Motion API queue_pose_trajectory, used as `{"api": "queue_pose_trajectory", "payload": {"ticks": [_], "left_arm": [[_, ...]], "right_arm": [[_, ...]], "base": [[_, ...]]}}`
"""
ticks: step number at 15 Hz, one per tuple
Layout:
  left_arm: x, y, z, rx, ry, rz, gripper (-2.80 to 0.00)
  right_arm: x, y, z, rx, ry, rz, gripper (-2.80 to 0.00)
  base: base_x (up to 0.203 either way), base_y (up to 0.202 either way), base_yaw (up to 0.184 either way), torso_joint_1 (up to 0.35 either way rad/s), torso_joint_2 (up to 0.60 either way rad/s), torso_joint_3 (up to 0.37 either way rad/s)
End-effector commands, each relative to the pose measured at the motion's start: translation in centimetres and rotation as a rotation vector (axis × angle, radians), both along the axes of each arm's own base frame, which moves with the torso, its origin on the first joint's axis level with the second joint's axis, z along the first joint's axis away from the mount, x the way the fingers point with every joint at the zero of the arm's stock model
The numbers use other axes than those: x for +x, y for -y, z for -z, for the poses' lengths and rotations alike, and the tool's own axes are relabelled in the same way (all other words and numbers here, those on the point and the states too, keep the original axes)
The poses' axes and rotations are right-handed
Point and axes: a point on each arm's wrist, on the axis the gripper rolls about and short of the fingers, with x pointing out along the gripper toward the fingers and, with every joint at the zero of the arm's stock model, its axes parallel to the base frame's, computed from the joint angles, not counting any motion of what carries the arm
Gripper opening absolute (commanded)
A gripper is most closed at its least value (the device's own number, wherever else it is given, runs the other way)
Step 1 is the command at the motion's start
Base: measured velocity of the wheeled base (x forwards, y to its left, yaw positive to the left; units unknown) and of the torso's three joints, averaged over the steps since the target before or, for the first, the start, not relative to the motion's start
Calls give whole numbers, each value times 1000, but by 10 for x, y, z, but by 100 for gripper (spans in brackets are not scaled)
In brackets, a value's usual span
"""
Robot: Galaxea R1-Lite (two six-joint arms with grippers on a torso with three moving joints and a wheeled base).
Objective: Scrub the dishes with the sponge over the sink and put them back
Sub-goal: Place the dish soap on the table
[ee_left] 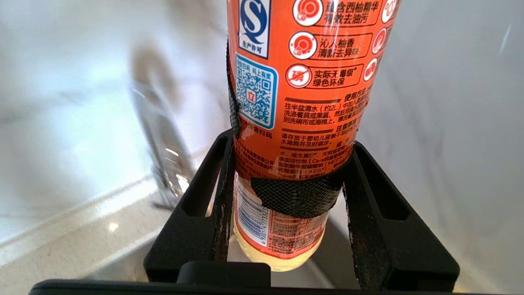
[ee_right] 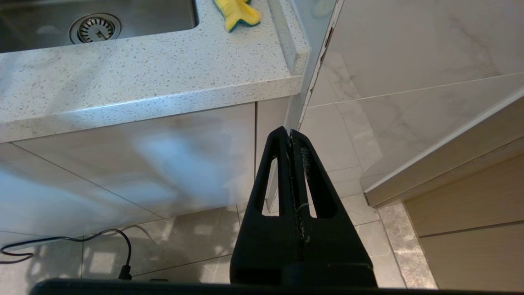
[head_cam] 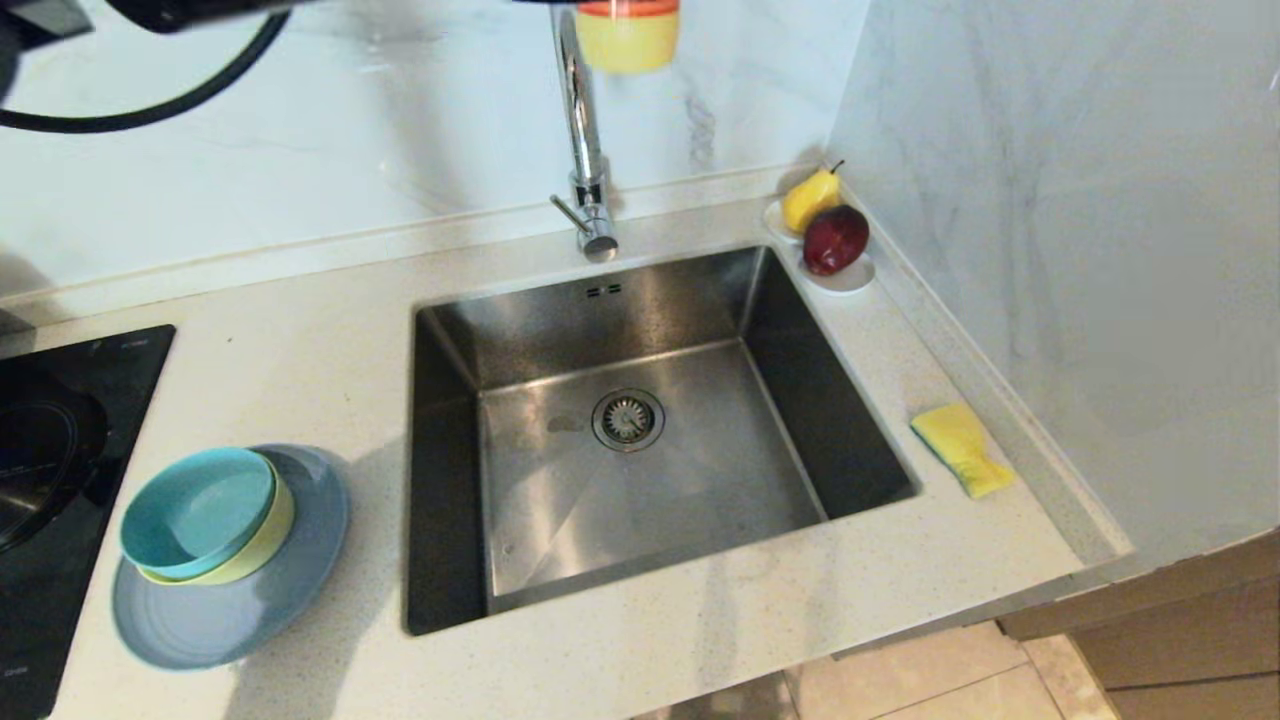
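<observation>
My left gripper [ee_left: 291, 143] is shut on an orange-labelled detergent bottle [ee_left: 303, 82], held high near the tap [head_cam: 585, 150]. Only the bottle's yellow base [head_cam: 627, 35] shows at the top of the head view, above the back of the sink [head_cam: 700, 480]. The dishes are stacked on the counter left of the sink: a teal bowl [head_cam: 195, 510] inside a yellow-green bowl [head_cam: 268, 545] on a grey-blue plate [head_cam: 300, 590]. The yellow sponge [head_cam: 962, 448] lies on the counter right of the sink. My right gripper [ee_right: 290, 133] hangs shut and empty beyond the counter's front edge, over the floor.
A white dish [head_cam: 852, 280] with a pear [head_cam: 808, 198] and a red apple [head_cam: 835, 238] sits in the back right corner. A black hob [head_cam: 60, 450] fills the far left. A marble wall [head_cam: 1080, 250] runs close along the right side of the counter.
</observation>
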Motion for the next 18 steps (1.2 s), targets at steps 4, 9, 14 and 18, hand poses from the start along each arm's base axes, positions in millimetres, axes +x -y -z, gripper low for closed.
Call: {"api": "queue_pose_trajectory", "payload": {"ticks": [4,9,14,18], "left_arm": [[-22,-66,-35,-149,67,-66,-280],[-7,-118,-27,-154,61,-287,-280],[7,-172,-27,-250,69,-519,-280],[37,-208,-16,-393,85,-721,-280]], "right_arm": [[0,0,0,0,1,-1,-280],[0,0,0,0,1,-1,-280],[0,0,0,0,1,-1,-280],[0,0,0,0,2,0,-280]], "base": [[0,0,0,0,0,0],[0,0,0,0,0,0],[0,0,0,0,0,0],[0,0,0,0,0,0]]}}
